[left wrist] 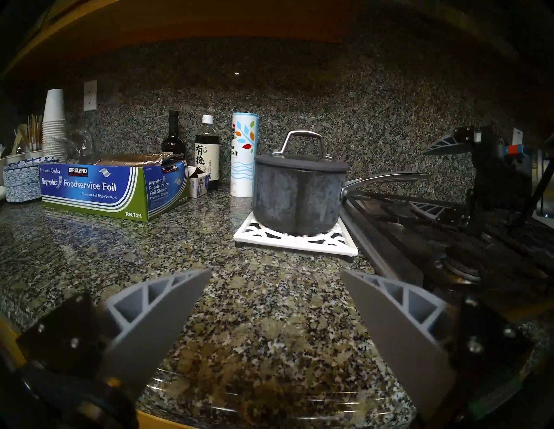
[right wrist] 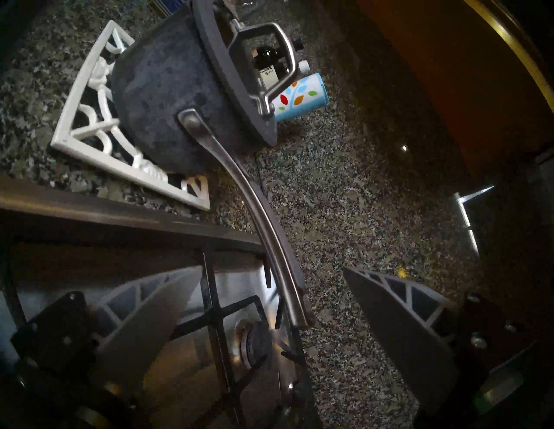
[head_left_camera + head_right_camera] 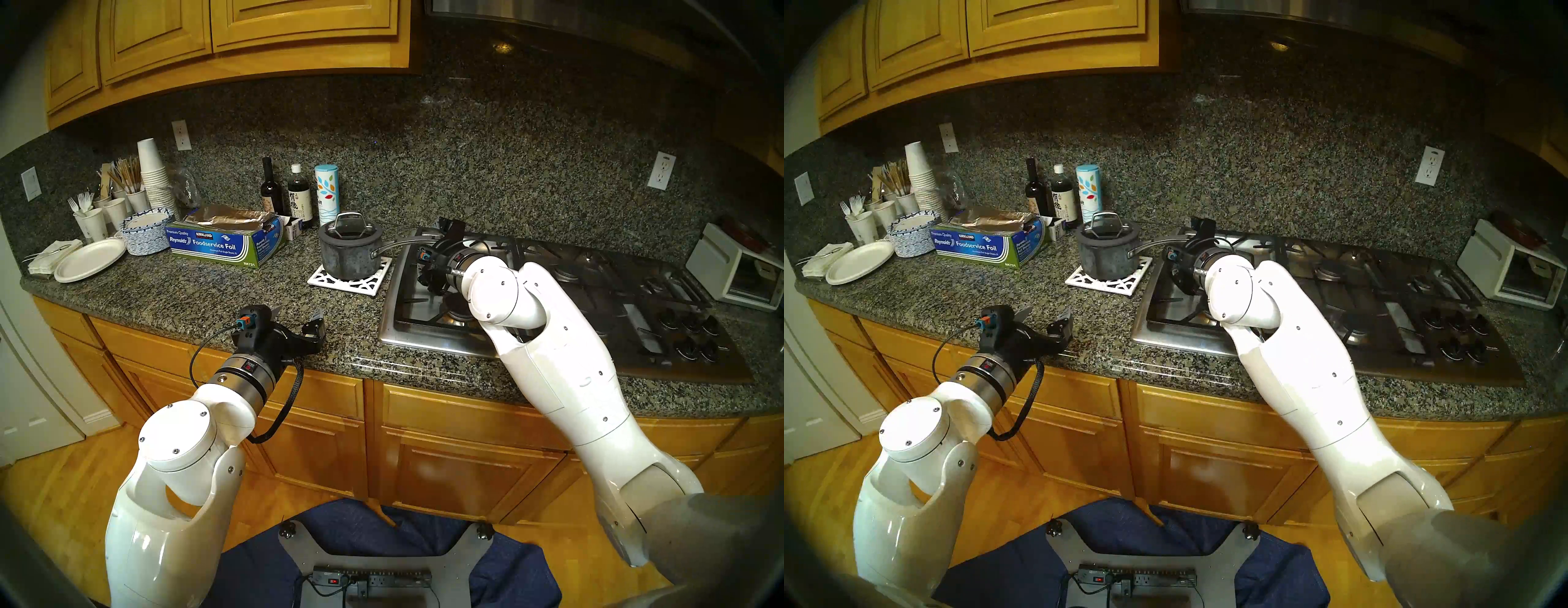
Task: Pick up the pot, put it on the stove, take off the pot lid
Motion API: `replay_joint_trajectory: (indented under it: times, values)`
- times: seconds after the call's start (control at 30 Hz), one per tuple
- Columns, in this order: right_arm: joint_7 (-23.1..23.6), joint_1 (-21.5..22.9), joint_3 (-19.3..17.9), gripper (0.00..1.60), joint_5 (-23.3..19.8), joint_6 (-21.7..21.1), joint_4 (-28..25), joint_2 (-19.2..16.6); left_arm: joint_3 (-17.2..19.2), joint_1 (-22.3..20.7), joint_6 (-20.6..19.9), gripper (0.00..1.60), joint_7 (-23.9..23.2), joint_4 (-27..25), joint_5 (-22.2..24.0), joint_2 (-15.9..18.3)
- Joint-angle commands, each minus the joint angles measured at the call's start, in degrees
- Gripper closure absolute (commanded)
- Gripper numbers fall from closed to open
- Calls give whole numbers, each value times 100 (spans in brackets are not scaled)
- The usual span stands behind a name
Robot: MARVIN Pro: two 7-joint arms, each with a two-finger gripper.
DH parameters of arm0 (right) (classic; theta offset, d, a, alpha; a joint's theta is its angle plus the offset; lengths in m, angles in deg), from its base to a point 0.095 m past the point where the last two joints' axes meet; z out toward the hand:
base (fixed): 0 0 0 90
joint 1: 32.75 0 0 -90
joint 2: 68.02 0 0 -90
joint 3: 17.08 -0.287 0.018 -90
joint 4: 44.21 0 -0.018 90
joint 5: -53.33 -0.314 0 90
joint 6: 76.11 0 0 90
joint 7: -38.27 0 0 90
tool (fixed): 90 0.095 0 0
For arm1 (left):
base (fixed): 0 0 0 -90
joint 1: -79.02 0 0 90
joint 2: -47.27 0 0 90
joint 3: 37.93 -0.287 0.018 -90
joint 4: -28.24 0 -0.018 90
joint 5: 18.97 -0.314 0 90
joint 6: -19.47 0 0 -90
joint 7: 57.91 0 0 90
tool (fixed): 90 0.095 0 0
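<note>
While the mottled dark-grey pot (image 3: pixel 350 257) sits on a white lattice trivet (image 3: pixel 350 283) on the speckled granite bench (image 3: pixel 178 297), just beside the steel stove (image 3: pixel 551 305), its pot lid (image 3: pixel 348 231) with arched metal loop covers it, hiding any contents. The right tool (image 2: pixel 272 274) straddles the long silver handle, fingers spread, not touching. The left tool (image 1: pixel 275 274) hangs open, empty.

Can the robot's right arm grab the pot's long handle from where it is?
Probably yes. The right gripper is open and lined up with the pot handle, whose tip lies between its fingers above the stove edge. Nothing blocks the way; it has not closed yet.
</note>
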Motion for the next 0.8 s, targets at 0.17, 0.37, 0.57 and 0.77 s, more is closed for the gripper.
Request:
replay_joint_trajectory:
  times: [0.17, 0.37, 0.57, 0.77]
  values:
    - [111, 781, -106, 0, 489, 406, 516, 682, 13, -94, 63, 0, 1, -172, -10, -11]
    - [153, 986, -104, 0, 650, 549, 863, 990, 14, -95, 61, 0, -1, -171, -10, -12]
    - [150, 1250, -70, 0, 795, 748, 1367, 1185, 15, -93, 64, 0, 0, -179, -13, -15]
    - [46, 1434, -99, 0, 873, 1090, 1954, 1226, 14, -90, 71, 0, 4, -189, -19, -20]
